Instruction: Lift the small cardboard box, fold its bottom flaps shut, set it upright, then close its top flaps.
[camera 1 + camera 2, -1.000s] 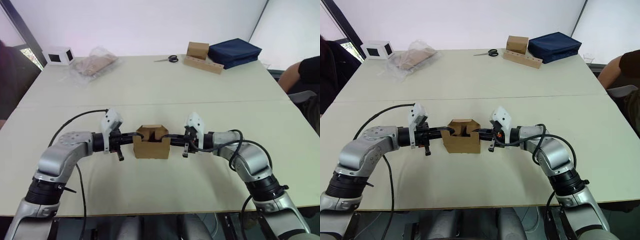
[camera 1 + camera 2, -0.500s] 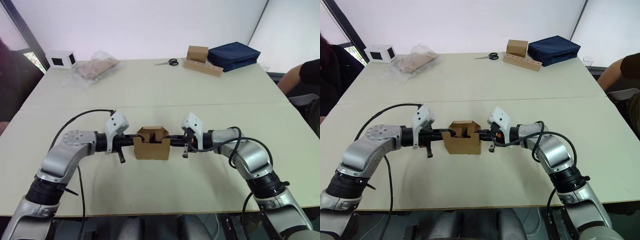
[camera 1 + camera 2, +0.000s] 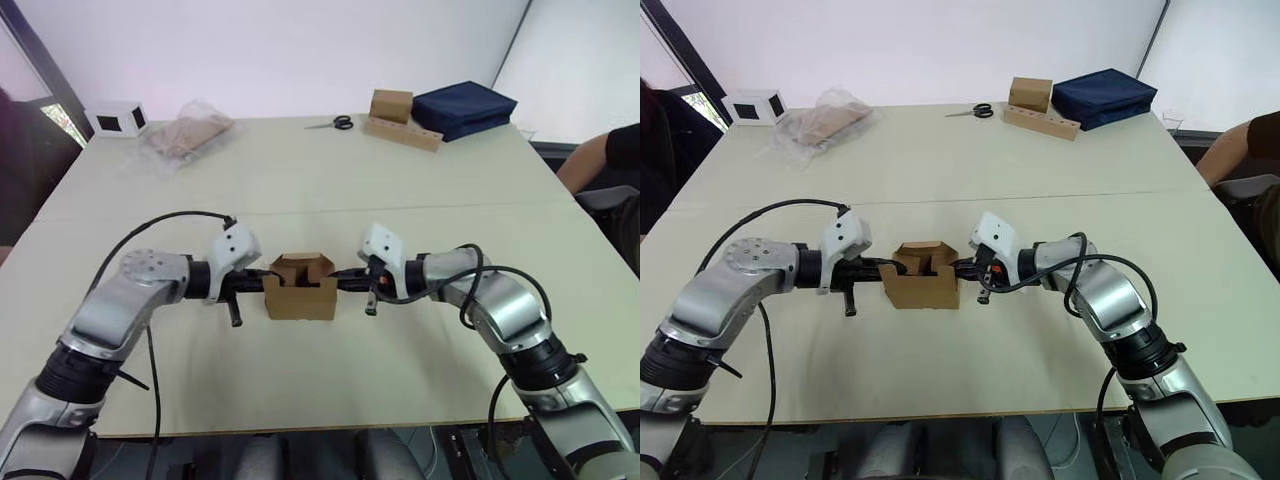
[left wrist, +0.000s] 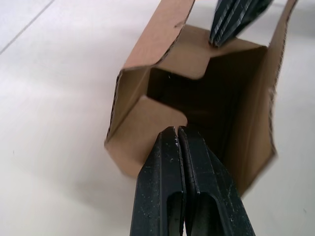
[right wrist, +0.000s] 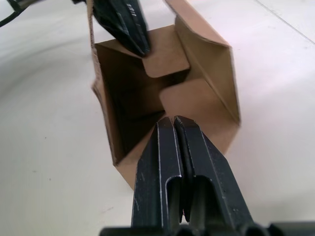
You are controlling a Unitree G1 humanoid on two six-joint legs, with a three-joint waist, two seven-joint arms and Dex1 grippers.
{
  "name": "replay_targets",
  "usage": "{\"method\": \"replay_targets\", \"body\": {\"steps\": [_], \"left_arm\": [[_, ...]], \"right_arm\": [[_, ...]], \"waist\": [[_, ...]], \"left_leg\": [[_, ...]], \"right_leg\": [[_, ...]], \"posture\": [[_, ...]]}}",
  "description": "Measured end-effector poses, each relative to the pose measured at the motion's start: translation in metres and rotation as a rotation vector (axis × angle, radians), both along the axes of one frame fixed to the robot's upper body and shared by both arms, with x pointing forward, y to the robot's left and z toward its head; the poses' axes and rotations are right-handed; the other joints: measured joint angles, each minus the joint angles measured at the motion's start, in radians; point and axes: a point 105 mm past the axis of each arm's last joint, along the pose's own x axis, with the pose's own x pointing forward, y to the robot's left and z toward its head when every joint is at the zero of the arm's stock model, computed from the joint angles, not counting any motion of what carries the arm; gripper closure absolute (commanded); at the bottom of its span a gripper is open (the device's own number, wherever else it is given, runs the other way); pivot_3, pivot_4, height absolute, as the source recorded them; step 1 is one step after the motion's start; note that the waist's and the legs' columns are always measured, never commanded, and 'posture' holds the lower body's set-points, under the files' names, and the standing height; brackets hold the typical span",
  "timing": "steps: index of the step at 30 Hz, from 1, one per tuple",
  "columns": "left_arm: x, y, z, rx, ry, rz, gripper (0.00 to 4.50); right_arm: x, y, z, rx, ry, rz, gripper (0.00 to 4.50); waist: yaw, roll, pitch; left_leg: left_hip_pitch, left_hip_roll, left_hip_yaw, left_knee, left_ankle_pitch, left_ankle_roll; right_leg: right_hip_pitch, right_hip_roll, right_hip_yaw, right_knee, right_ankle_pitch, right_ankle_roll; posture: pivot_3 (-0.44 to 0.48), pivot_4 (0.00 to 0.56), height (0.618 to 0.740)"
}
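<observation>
Small cardboard box [image 3: 299, 297] upright on table [image 3: 300, 190], midway between the two grippers, well back from the front edge. Open end up; top flaps [image 4: 170, 54] not yet shut.

Left gripper [image 4: 177, 135] just left of box, fingers pressed together with no gap, nothing between them. Tips resting on the near side flap, which is pushed partway inward over the box mouth. Same gripper in the head view at [image 3: 262, 281], reaching level from the left.

Right gripper [image 5: 173, 123] just right of box, fingers likewise closed flat against each other, holding nothing. Tips touching the opposite side flap, also folded partway in. In the head view at [image 3: 340, 277], pointing straight at the left gripper across the box.

Two side flaps notched, edges nearly meeting over a dark interior. Long flaps at front and back standing up, back one tilted slightly outward. In each wrist view the other gripper's black tip visible at the far flap.

Farther out, beyond both grippers: scissors [image 3: 334, 122] near the table's far edge; brown block with holed wooden strip [image 3: 402, 118] to their right; dark blue bag [image 3: 465, 106] right of that, well apart from the right gripper. Clear plastic bag with brown contents [image 3: 187, 135] and white cube with dark window [image 3: 118, 119] at far left, well apart from the left gripper. A person's arm [image 3: 598, 160] at the right edge.
</observation>
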Motion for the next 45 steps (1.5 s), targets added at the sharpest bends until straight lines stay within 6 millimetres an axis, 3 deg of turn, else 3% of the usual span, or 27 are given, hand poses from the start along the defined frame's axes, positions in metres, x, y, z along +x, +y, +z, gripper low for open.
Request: {"method": "replay_targets", "body": {"steps": [11,16,21,24,29,37,45], "left_arm": [[0.013,0.013,0.035,-0.147,0.004,0.049,4.46],[0.028,0.022,0.033,-0.149,-0.007,0.102,4.46],[0.046,0.016,0.017,-0.122,-0.013,0.111,4.46],[0.061,0.006,0.006,-0.156,0.018,0.111,4.46],[0.064,-0.001,-0.007,-0.171,0.072,0.069,4.46],[0.063,-0.016,0.001,-0.204,0.100,-0.044,4.46],[0.060,-0.027,-0.001,-0.221,0.134,-0.115,4.46]], "right_arm": [[-0.008,-0.025,0.032,0.114,-0.024,-0.062,4.50],[-0.036,-0.019,0.042,0.141,0.008,0.013,4.50],[-0.065,-0.001,0.036,0.138,0.089,0.130,4.50],[-0.072,0.008,0.027,0.126,0.126,0.154,4.50],[-0.063,0.014,0.013,0.060,0.099,0.114,4.50],[-0.047,0.021,0.024,0.062,0.012,0.098,4.50],[-0.043,0.026,0.018,0.043,0.025,0.099,4.50]], "waist": [[0.001,0.000,0.001],[0.001,0.000,0.001],[0.004,0.000,0.001],[0.005,-0.001,0.001],[-0.005,-0.001,0.001],[-0.001,-0.001,0.001],[-0.001,-0.001,0.001]], "left_leg": [[-0.010,0.000,0.000,0.002,0.000,0.000],[-0.011,0.000,0.000,0.002,0.000,0.000],[-0.012,0.000,0.000,0.003,0.000,0.000],[-0.012,0.000,0.000,0.004,0.000,0.000],[-0.013,0.000,0.000,0.003,0.000,-0.001],[-0.014,0.000,0.000,0.003,0.001,-0.001],[-0.014,0.000,0.000,0.003,0.001,-0.001]], "right_leg": [[-0.009,0.000,0.000,0.002,0.000,0.000],[-0.011,0.000,0.000,0.002,0.000,0.000],[-0.010,0.000,0.000,0.002,0.000,0.000],[-0.011,0.000,-0.001,0.002,0.000,0.000],[-0.013,0.000,0.000,0.002,0.000,0.000],[-0.013,0.000,-0.001,0.002,0.000,0.000],[-0.013,0.000,-0.001,0.002,0.000,0.000]], "posture": [[0.000,0.150,0.740],[0.000,0.150,0.740],[0.000,0.150,0.740],[0.000,0.150,0.740],[0.000,0.150,0.740],[0.000,0.150,0.740],[0.000,0.150,0.740]]}}
